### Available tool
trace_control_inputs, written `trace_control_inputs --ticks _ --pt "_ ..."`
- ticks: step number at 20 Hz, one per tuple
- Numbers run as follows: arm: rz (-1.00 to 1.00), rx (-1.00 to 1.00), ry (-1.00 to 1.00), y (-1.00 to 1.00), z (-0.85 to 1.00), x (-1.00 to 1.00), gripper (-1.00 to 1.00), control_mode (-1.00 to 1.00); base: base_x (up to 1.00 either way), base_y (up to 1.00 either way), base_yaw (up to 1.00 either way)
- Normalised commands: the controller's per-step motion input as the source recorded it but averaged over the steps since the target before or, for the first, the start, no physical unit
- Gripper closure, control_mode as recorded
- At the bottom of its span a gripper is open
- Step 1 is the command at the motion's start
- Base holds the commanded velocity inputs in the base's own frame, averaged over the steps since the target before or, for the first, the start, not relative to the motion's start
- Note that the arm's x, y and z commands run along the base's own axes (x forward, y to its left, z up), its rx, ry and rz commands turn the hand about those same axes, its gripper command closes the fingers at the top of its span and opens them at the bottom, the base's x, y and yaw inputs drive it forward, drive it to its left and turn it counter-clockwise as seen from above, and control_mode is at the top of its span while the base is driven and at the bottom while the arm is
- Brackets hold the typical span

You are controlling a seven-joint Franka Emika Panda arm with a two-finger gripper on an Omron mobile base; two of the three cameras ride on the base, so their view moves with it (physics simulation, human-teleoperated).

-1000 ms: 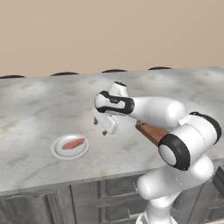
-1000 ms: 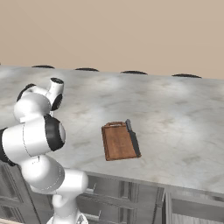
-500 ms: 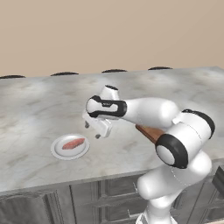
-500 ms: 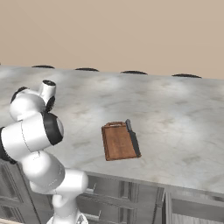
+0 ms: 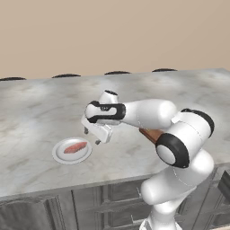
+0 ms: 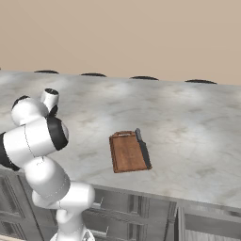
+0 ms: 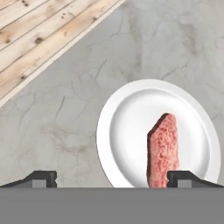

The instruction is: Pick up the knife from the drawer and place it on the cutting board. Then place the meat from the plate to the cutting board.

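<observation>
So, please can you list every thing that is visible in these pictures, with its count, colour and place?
plate: one, white, on the counter near its front edge, toward the left in the left base view.
meat: one, pinkish-red, lying on the plate.
cutting board: one, reddish-brown, on the counter, apart from the plate.
knife: one, dark blade and handle, lying along one long edge of the cutting board.
counter: one, grey marbled, with dark grey cabinet fronts below.
wall: one, beige, behind the counter.
floor: light wooden planks, seen past the counter's edge in the hand view.
gripper: one, white with dark tips, open, above the counter beside the plate.
</observation>
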Motion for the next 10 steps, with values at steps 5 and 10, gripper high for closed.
trace_control_inputs --ticks 5,10 --pt "0.10 0.00 0.00 0.00 -0.14 0.13 -1.00 -1.00 0.00 0.00 0.00" --pt "0.07 0.00 0.00 0.15 -0.19 0.17 -1.00 -1.00 0.00 0.00 0.00"
